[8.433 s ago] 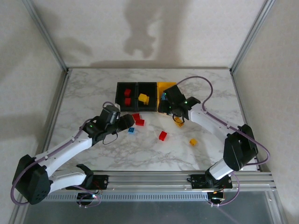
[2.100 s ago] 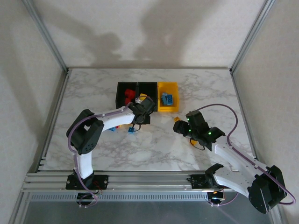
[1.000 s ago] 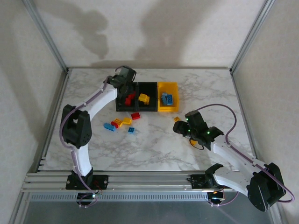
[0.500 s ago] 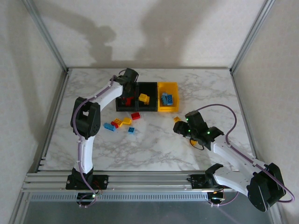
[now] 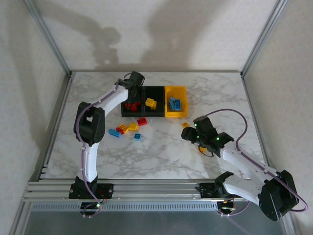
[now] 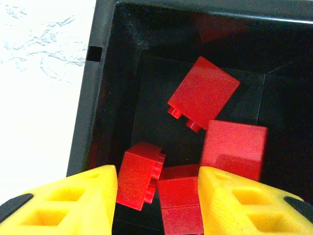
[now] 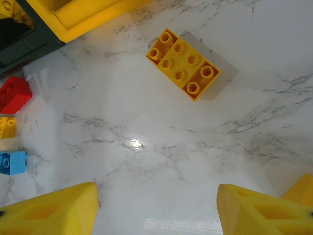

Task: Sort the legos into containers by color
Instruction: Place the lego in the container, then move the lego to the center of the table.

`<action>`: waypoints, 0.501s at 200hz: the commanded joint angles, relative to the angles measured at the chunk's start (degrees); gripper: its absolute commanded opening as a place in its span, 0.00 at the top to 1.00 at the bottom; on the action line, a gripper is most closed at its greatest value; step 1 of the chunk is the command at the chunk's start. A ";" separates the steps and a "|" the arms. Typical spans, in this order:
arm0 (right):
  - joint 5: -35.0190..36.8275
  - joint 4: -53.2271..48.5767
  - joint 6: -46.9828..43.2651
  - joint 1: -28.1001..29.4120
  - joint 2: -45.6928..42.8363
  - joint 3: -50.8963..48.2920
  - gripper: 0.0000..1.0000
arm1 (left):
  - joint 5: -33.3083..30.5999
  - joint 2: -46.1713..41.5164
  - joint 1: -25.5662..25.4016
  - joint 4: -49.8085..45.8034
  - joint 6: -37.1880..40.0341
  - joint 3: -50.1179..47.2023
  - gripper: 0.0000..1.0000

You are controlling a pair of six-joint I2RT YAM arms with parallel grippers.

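Four glossy red bricks in black bin, left gripper parted, right gripper spread near studded yellow brick

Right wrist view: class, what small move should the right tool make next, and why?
Probably ease the right tool forward and down over the yellow brick: it lies loose on the marble table, ahead of the open fingers, nothing gripped, not yet binned.

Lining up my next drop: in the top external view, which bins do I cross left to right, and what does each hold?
First black plastic bin holding red bricks → second black plastic bin holding yellow bricks → yellow plastic bin holding blue bricks.
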 commanded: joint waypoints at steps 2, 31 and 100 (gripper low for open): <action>0.55 -0.60 -0.30 0.52 0.07 2.13 0.35 | 2.47 -6.28 -0.14 -0.69 -0.68 -1.05 0.53; 0.11 -0.42 -0.97 0.52 -0.58 2.46 0.35 | 4.43 -12.93 -1.13 1.53 -1.45 -8.97 0.50; -1.61 2.45 -2.69 0.52 2.72 3.72 0.35 | 10.31 -28.31 -3.95 7.09 -4.26 -30.69 0.44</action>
